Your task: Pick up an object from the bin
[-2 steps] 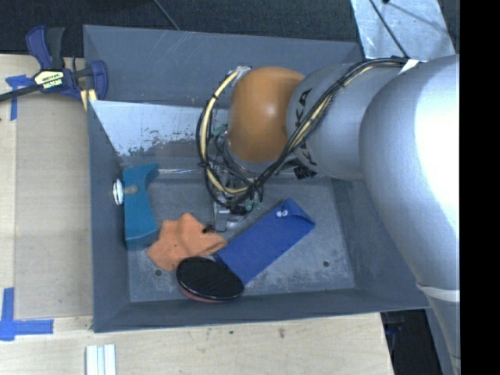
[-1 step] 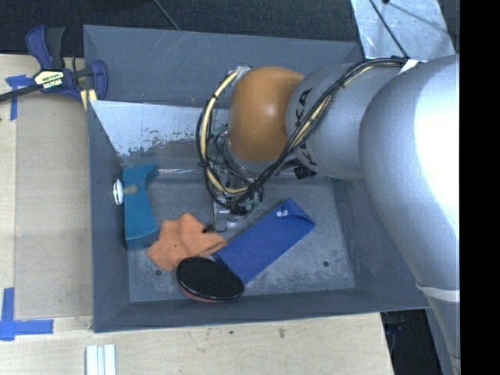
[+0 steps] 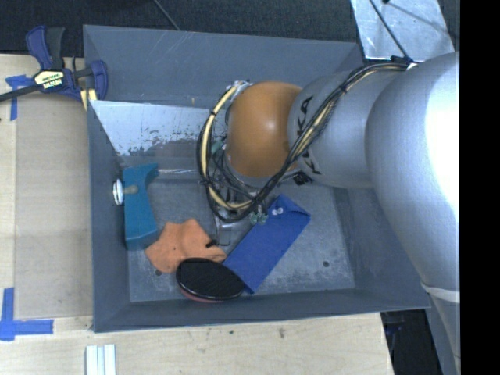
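end effector (image 3: 226,230) low, beside orange cloth (image 3: 176,245)

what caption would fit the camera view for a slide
Arm's gripper down in the grey bin between an orange cloth and a blue pad, near a black oval disc
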Robot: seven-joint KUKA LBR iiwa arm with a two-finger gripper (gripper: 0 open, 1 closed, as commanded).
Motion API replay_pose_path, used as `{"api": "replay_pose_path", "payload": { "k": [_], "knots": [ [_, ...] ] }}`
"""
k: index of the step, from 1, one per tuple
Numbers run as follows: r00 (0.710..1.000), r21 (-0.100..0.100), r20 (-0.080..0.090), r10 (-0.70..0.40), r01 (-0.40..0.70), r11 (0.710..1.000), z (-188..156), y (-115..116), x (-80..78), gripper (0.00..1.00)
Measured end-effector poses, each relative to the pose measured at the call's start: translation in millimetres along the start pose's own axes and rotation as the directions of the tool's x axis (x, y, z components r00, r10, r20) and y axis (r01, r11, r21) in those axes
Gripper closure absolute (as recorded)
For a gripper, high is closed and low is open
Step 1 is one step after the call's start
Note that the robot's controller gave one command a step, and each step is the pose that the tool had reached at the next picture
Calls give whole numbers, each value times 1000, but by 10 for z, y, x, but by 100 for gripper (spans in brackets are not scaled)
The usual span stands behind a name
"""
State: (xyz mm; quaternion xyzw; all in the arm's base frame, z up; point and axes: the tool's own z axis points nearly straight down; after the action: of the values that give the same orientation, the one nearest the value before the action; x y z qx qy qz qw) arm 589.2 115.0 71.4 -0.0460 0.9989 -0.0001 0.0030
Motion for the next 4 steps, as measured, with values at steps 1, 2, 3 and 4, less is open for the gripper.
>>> {"api": "replay_pose_path", "payload": {
  "k": [1,2,3,4],
  "knots": [
    [996,-1,-2,-85,85,996,4,7,303,0],
    [996,0,-2,-90,90,996,4,288,372,0],
    [999,0,-7,-52,52,999,3,672,481,100],
    [999,0,-7,-51,51,999,3,672,481,100]
  ]
}}
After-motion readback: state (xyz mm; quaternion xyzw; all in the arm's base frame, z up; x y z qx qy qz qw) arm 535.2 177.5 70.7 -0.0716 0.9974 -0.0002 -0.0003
